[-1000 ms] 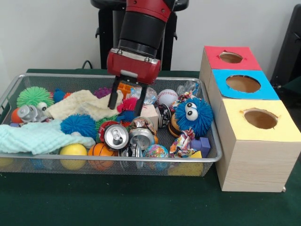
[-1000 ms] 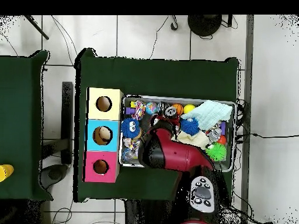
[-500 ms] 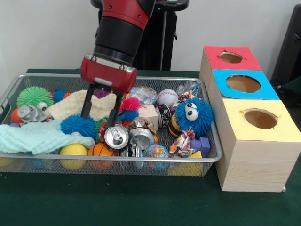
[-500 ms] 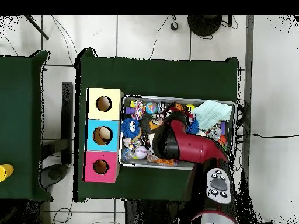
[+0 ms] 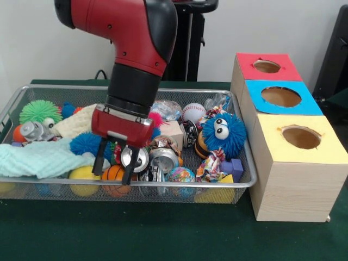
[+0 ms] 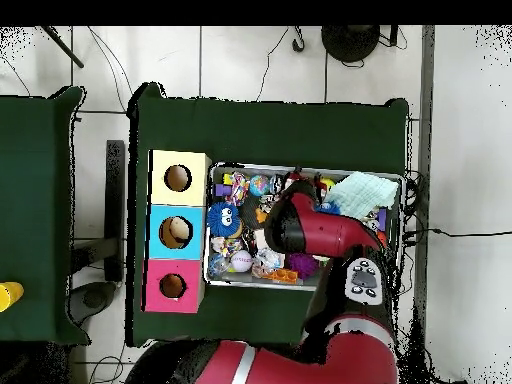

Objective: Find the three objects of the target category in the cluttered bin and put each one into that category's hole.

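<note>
The wire mesh bin [image 5: 179, 186] lies on the green table, full of mixed toys, balls and cans. My gripper [image 5: 115, 166] is open and low in the bin's front middle. Its fingers [image 5: 100, 163] stand apart over a small orange basketball [image 5: 113, 174], next to a silver can [image 5: 135, 158]. The red-topped hole [image 5: 266, 66] is on the far box at the right, empty above. In the overhead view the arm [image 6: 295, 220] covers the gripper; the bin [image 6: 240, 283] and the red-topped hole [image 6: 172, 286] show there.
Blue-topped [image 5: 280, 97] and yellow-topped [image 5: 300, 137] holes sit beside the red one. In the bin: a blue fuzzy toy with eyes [image 5: 224, 133], a baseball [image 5: 193, 112], a yellow ball [image 5: 82, 174], a pale blue cloth [image 5: 38, 157], a green spiky ball [image 5: 39, 111].
The gripper has moved from the bin's middle back toward its front left and dropped lower, down among the objects by the can and orange ball. It stays open.
</note>
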Motion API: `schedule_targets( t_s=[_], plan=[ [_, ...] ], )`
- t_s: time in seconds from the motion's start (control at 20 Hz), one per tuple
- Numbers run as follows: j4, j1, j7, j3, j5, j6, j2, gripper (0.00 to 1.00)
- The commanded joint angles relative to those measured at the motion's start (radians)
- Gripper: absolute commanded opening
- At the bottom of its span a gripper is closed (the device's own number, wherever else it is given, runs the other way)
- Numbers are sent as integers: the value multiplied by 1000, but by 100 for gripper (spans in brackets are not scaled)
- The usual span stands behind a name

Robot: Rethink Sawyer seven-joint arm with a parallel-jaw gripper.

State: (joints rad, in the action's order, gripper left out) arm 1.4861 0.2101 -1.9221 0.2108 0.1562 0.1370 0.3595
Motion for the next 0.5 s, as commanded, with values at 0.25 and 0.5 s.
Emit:
schedule_targets(
  t_s=[0.25,0.5],
  plan=[
    [-117,-17,-112,-151,-45,-65,-151,100],
    [-75,-24,-115,-158,-57,-123,-161,100]
  ],
)
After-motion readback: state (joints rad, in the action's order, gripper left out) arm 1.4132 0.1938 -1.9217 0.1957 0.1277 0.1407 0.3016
